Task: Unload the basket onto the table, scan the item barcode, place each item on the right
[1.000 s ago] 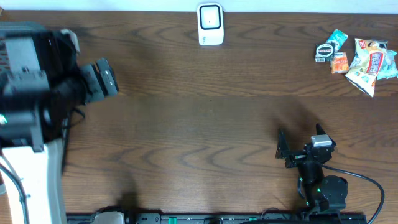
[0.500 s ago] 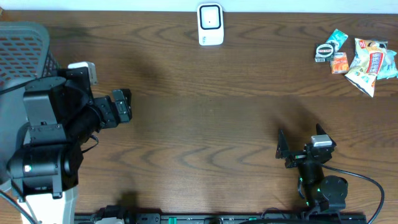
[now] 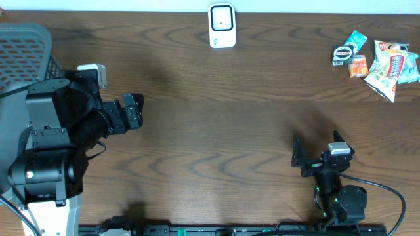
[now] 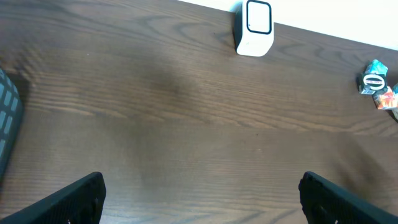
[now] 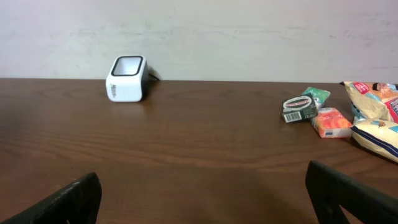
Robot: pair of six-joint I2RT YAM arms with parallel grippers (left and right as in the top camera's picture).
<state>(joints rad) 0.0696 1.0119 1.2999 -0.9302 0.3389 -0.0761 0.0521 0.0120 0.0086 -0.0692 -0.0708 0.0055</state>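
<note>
Items: a cluster of small packets (image 3: pixel 377 60) is laid at the far right corner of the table (image 3: pixel 216 131), well apart from both arms.
Scanner: the white scanner (image 3: pixel 222 25) is stood at the far edge, middle of the table.
Right claw (image 3: pixel 315 152): spread wide, nothing held; the packets are found at about 1 o'clock from it in the overhead view.
Left claw (image 3: pixel 134 110): spread wide, nothing held; the packets are found at about 2 o'clock, across the whole table.
Nearer arm: judged to be the right.
Long axis: not readable for the small packets.
Basket: a grey basket (image 3: pixel 26 49) is seen at far left.
</note>
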